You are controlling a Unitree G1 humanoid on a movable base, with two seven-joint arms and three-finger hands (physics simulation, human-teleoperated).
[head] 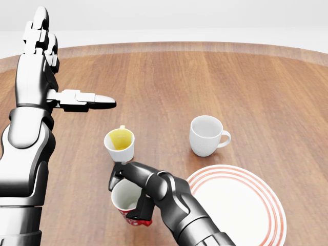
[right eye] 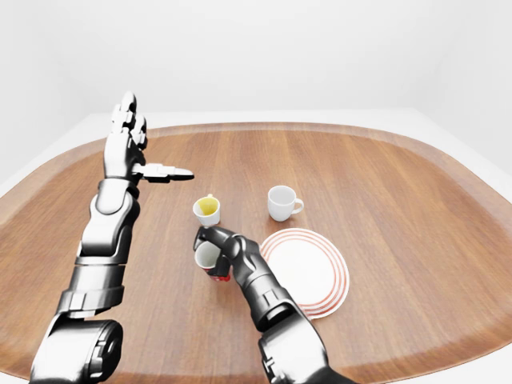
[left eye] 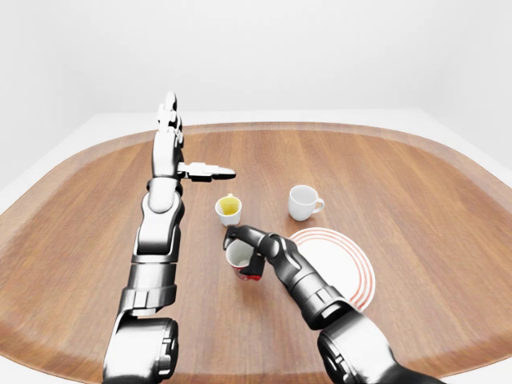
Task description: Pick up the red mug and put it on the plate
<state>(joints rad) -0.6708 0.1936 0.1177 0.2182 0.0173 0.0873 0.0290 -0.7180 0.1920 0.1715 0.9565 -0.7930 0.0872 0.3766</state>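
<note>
The red mug (head: 125,204), white inside, is tilted on the wooden table just left of the plate (head: 241,205), a white plate with red rim rings. My right hand (head: 128,192) has its dark fingers closed round the mug's rim and side; only a bit of the red wall shows below the fingers. My left hand (head: 61,77) is raised high at the left of the head view, fingers open and pointing up, thumb out to the right, holding nothing.
A small white cup with yellow inside (head: 120,143) stands just above the red mug. A white cup with a handle (head: 207,135) stands above the plate. The wooden table (head: 205,77) has a raised rim (left eye: 264,126).
</note>
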